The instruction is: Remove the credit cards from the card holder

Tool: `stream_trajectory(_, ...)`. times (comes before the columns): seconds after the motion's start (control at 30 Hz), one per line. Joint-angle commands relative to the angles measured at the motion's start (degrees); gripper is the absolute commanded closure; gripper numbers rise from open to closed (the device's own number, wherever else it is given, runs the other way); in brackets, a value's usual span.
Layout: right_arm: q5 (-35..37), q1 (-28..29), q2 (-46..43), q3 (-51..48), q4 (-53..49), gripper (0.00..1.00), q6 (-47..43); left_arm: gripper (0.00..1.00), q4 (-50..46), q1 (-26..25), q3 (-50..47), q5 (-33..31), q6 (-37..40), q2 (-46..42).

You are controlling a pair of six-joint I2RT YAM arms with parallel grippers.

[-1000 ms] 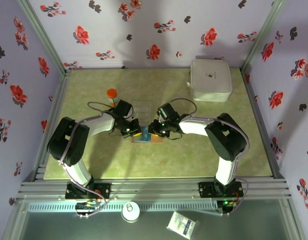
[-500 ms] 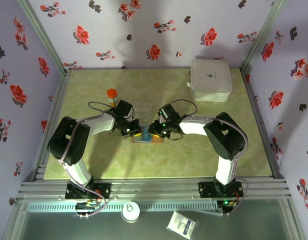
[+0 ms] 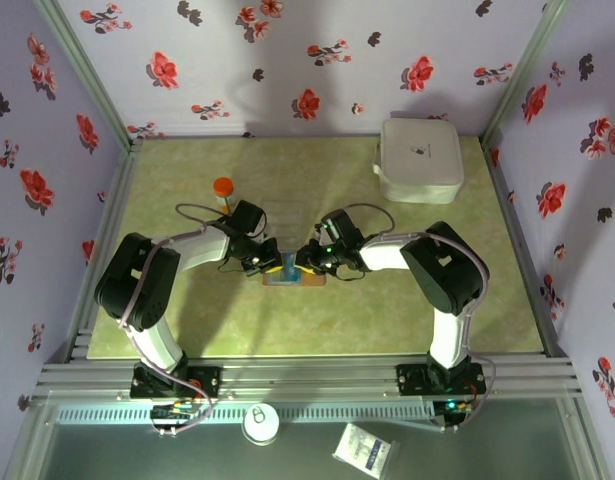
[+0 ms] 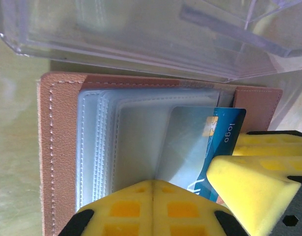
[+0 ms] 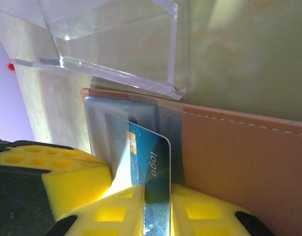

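On the green table [image 3: 407, 300] we see a white zipped case [image 3: 420, 160] lying at the far right corner, well apart from the work. Near the middle, a clear plastic tray [image 3: 284, 217] sits just beyond the card holder [image 4: 55, 147]. This is a tan leather wallet lying open and flat, with its clear sleeves facing up and its far edge right beside the tray's near wall. Both arms reach in over it, one from each side. The left gripper [image 4: 151, 196] has its yellow jaws pressed together, tips down on the sleeves. The right gripper [image 5: 158, 204], just beside it, has its jaws closing around a credit card [image 5: 150, 160]. An orange-capped vial [image 3: 223, 192] stands upright to the left of the tray. The credit card is teal-blue with a gold chip. We see it partway out of a sleeve, one end tucked inside.
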Motion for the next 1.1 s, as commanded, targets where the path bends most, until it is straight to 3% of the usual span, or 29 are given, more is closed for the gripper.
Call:
stream_trajectory(0.0,-1.54,0.12,1.01,-0.92,1.65,0.81,1.21,1.00,-2.80,-0.13,-1.72,-1.84,0.62,1.68)
stream_trajectory(0.6,0.30,-1.91,-3.84,-4.70,-1.39,0.92,-1.22,1.00,-3.40,-0.04,-1.59,-2.15,0.48,0.81)
stream_trajectory(0.87,1.86,-2.62,-8.07,-3.09,-9.67,0.94,-6.07,1.00,-3.35,0.00,-0.46,-1.55,-0.09,-0.40)
stream_trajectory(1.07,5.05,-2.62,-11.39,2.90,-22.68,0.96,-16.43,1.00,-2.78,0.07,1.40,-0.53,-0.56,-2.78)
